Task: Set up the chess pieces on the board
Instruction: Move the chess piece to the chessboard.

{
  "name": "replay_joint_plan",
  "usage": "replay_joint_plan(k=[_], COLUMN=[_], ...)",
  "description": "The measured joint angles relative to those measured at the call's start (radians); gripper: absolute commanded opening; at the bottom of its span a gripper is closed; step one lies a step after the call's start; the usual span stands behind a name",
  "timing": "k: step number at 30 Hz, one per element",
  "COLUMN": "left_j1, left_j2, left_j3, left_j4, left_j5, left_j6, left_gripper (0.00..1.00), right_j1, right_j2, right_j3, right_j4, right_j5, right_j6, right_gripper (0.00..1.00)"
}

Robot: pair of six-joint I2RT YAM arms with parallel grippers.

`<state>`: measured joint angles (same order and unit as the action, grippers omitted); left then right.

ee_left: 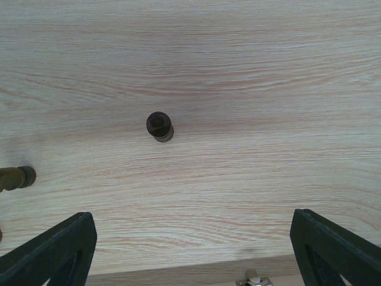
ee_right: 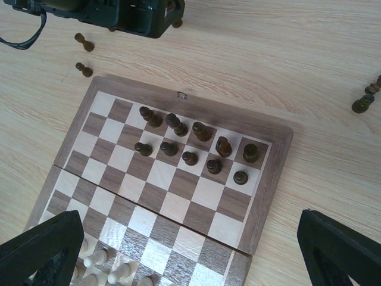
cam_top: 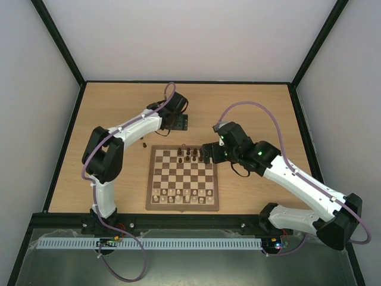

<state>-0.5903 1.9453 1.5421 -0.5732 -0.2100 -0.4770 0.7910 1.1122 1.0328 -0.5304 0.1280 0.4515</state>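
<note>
The board lies at the middle of the table's near edge. Several dark chess pieces stand in two rows on the right part of its far side. My right gripper hangs open above the board's right half, nothing between its fingers. My left gripper is open over bare table just beyond the board's far edge. An upright dark piece stands ahead of it, apart from both fingers. Another dark piece lies on its side at the left edge.
Cream chessmen fill the board's near rows. Loose dark pieces lie off the board: two by its far left corner, more on the table to the right. The left gripper's black body sits beyond the board's far edge.
</note>
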Motion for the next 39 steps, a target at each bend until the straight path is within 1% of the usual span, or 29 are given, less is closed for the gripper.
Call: replay_joint_plan(k=[4, 8, 12, 16, 20, 24, 28, 35, 39], left_j1=[0.000, -0.020, -0.071, -0.115, -0.140, -0.141, -0.143, -0.157, -0.162], left_j2=[-0.006, -0.075, -0.203, -0.286, -0.303, -0.283, -0.268, -0.252, -0.246], left_j3=[-0.016, -0.121, -0.219, -0.250, -0.262, -0.280, -0.297, -0.301, -0.306], left_j4=[0.006, 0.002, -0.017, -0.017, -0.008, -0.003, 0.000, 0.006, 0.010], left_j5=[0.003, 0.009, 0.012, 0.027, 0.056, 0.072, 0.079, 0.087, 0.098], left_j6=[0.000, -0.001, -0.010, -0.021, -0.021, -0.023, -0.024, -0.022, -0.024], left_gripper=[0.77, 0.65, 0.60, 0.55, 0.44, 0.39, 0.40, 0.50, 0.50], right_j1=[-0.001, -0.002, -0.003, -0.004, -0.004, -0.004, -0.005, -0.005, -0.005], right_j2=[0.002, 0.003, 0.013, 0.024, 0.034, 0.035, 0.039, 0.055, 0.057], right_j3=[0.000, 0.000, 0.000, 0.000, 0.000, 0.000, 0.000, 0.000, 0.000], right_j4=[0.006, 0.006, 0.007, 0.010, 0.011, 0.011, 0.011, 0.012, 0.012], right_j5=[-0.007, -0.010, -0.014, -0.017, -0.019, -0.019, -0.018, -0.019, -0.019], right_j6=[-0.001, -0.003, -0.004, -0.006, -0.007, -0.007, -0.007, -0.007, -0.007], right_gripper=[1.00, 1.00, 1.00, 1.00, 1.00, 1.00, 1.00, 1.00, 1.00])
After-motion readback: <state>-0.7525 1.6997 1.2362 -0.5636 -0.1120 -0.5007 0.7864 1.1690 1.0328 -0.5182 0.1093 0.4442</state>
